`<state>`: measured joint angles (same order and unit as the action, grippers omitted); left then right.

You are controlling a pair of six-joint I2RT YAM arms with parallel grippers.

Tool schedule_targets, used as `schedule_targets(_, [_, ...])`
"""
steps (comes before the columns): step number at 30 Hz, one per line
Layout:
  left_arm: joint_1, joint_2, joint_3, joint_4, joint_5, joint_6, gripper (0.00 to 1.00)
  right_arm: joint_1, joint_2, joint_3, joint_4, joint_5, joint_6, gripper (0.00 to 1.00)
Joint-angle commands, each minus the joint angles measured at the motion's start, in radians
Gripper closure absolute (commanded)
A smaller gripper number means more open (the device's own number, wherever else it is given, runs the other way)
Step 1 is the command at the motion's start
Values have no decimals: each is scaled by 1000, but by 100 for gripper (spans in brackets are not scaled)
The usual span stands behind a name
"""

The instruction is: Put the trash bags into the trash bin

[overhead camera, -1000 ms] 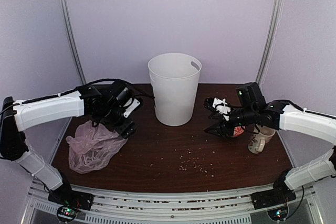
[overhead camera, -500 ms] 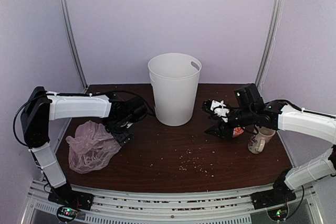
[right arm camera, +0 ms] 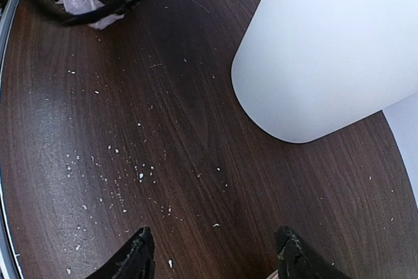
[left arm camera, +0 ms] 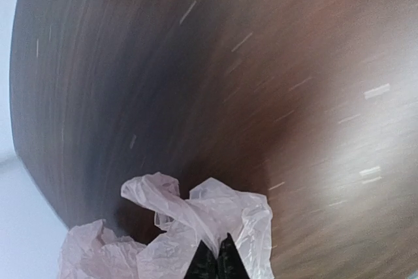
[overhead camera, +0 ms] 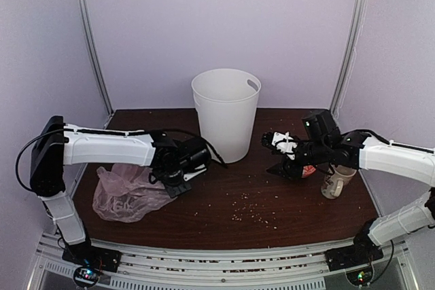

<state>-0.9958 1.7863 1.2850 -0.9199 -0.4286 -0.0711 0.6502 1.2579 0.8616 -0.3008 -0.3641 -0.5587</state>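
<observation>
Left pincer (left arm camera: pixel 215 261) nips the pink bag (left arm camera: pixel 196 217), clear only wrist-side; right pincer (right arm camera: pixel 214 253) stands wide.

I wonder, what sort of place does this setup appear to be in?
Probably a robotics lab booth: plain lilac wall panels on metal poles, with a left arm and right arm bolted to a rail.

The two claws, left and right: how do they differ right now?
The left claw is shut, its tips pressed together; the right claw stands open with a wide gap. The left claw pinches the pink bag; the right claw holds nothing. The left claw is on the left of the white bin, the right claw on the bin's right, near the mug. Both are black and hang above the dark table.
</observation>
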Motion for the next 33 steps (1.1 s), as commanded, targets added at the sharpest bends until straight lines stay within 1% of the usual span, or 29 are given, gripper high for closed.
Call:
schedule_targets(1, [-179,-11,109,240,129,126,100,-4,-5,-19,13,56,-9,36])
schedule_targets(4, [-208,-35,97,371,252,153,100,-14,-12,-28,23,53,-7,36])
schedule_targets(6, [-208,-57,43,436,260,152,73,-28,-7,-29,21,49,-10,36])
schedule_targets(7, [-208,-69,14,451,237,147,61,-34,-4,-28,19,48,-12,36])
schedule_targets(9, [-208,-98,-32,455,200,129,50,-50,-1,-25,11,36,-15,36])
schedule_targets(11, [-208,-150,-72,459,192,101,44,-62,-2,-21,2,16,-15,36])
schedule_targets(13, [-208,-245,-114,491,210,63,39,-69,-6,-19,-5,-6,-16,36])
schedule_targets(16, [-208,-402,-200,588,271,16,31,-69,-6,-16,-28,-66,-30,37])
schedule_targets(18, [-207,-509,-264,651,283,-12,27,-68,1,-11,-52,-126,-45,37])
schedule_targets(19, [-205,-562,-301,680,276,-30,25,-65,7,-9,-68,-159,-59,38])
schedule_targets(21, [-197,-651,-383,725,199,-75,15,-50,25,-5,-93,-204,-82,39])
schedule_targets(22, [-180,-690,-423,735,152,-99,12,-37,40,-4,-99,-215,-88,39])
schedule_targets(27, [-18,-805,-547,705,160,-219,12,54,98,-12,-76,-219,-95,39])
schedule_targets(30, [17,-852,-604,698,155,-269,12,101,124,-22,-15,-203,-71,36])
schedule_targets(33, [20,-862,-636,688,210,-306,14,126,158,-14,83,-184,-22,34])
